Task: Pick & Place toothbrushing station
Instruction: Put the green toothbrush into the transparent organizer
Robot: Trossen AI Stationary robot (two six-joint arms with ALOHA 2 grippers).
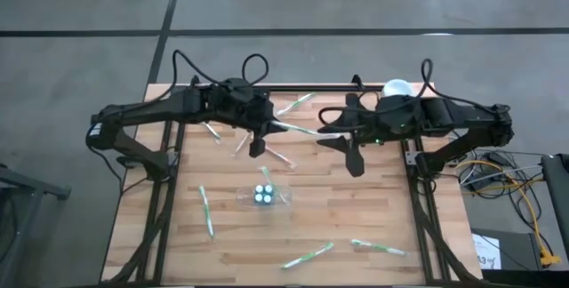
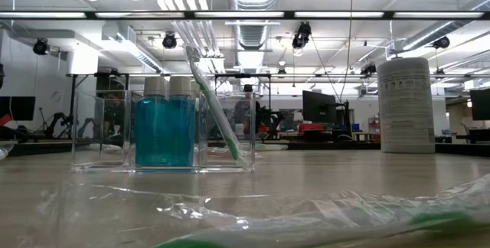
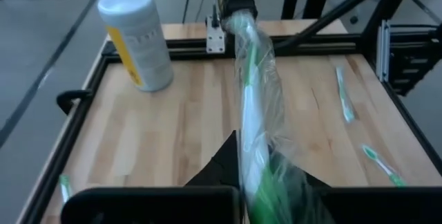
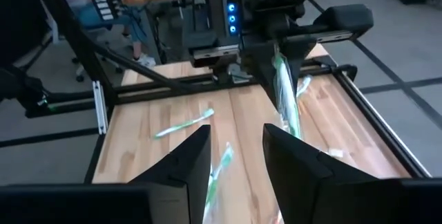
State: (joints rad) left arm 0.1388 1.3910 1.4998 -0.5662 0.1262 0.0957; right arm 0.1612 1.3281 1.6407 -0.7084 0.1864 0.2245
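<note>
Over on the left, the left gripper (image 1: pixel 259 137) is clenched on a wrapped toothbrush (image 1: pixel 298 129), holding it off the table by one end so that the long plastic-sleeved body reaches out level towards the other arm. This looks like the handover, or perhaps the unwrapping, before the brush goes into the clear organizer (image 1: pixel 263 196) that sits in the middle of the table nearer the front, with its blue mouthwash bottles (image 2: pixel 164 129) and one toothbrush already standing (image 2: pixel 216 110) in it at a slant.

The left arm reaches in from the table's left edge, forearm roughly level, wrist turned inward. Across from it the right arm mirrors that pose, coming in from the right edge. The right gripper (image 4: pixel 235 158) has its fingers parted with the free end of the brush between them.

Next, I'd say, the right gripper has to close squarely on the wrapper's end. More wrapped toothbrushes lie scattered about the wooden table (image 1: pixel 373 212), and a white wipes canister (image 1: pixel 396 88) stands at the far right corner.
</note>
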